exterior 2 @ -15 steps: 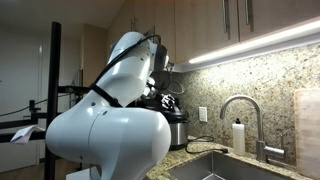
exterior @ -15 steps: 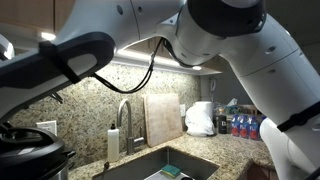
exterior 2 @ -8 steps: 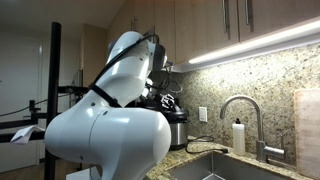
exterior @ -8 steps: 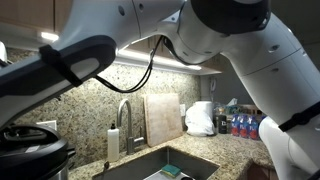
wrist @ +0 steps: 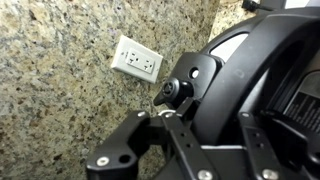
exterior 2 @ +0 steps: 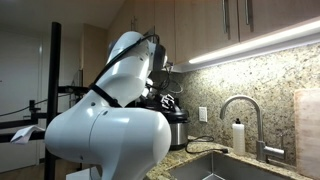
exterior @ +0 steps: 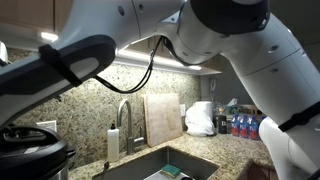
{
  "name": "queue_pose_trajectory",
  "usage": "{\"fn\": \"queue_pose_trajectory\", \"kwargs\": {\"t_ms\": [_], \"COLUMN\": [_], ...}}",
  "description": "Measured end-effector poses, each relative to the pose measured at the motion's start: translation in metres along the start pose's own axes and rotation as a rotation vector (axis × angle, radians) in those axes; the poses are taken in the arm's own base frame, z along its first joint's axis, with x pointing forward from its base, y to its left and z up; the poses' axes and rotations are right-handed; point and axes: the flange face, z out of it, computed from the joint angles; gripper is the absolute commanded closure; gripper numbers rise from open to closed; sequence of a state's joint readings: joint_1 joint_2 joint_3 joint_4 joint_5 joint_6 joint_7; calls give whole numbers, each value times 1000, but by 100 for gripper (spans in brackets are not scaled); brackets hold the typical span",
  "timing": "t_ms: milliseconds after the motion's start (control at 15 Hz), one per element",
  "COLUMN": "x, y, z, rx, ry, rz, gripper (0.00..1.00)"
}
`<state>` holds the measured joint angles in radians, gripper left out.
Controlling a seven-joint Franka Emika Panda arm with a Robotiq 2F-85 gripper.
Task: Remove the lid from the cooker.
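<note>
The black domed lid [wrist: 250, 60] fills the right half of the wrist view, and a small round knob [wrist: 178, 92] shows on it. My gripper [wrist: 203, 115] comes in from the bottom, and its two black fingers [wrist: 165, 140] are shut on the lid's raised handle. In both exterior views the cooker [exterior: 42, 160] [exterior 2: 177, 130] stands on the granite counter against the wall. Its silver band shows there, under the gripper [exterior 2: 165, 100]. Much of the lid [exterior: 20, 135] shows in those views, and it rests on the cooker's rim.
A white wall outlet [wrist: 137, 62] sits on the granite backsplash just behind the cooker. Beside it is a sink with a curved faucet [exterior: 125, 112] [exterior 2: 240, 105] and a soap bottle [exterior: 113, 143] [exterior 2: 238, 135]. Farther along are a cutting board [exterior: 163, 118], a white bag [exterior: 200, 118] and several bottles [exterior: 240, 125].
</note>
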<state>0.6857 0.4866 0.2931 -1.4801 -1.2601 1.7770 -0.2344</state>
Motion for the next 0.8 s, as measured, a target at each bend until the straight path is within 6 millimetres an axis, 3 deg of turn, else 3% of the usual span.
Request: {"fn": "queue_pose_trajectory", "kwargs": {"t_ms": [533,600,667,800], "x": [-3,-5,-7,-10], "y": [-1,1,2,3], "z": [4,6,9,13], "rx": [0,0,1,6], "ry": [-29,-34,-40,-46], "rz": [-3,0,3,5], "gripper": [12,55,51,58]}}
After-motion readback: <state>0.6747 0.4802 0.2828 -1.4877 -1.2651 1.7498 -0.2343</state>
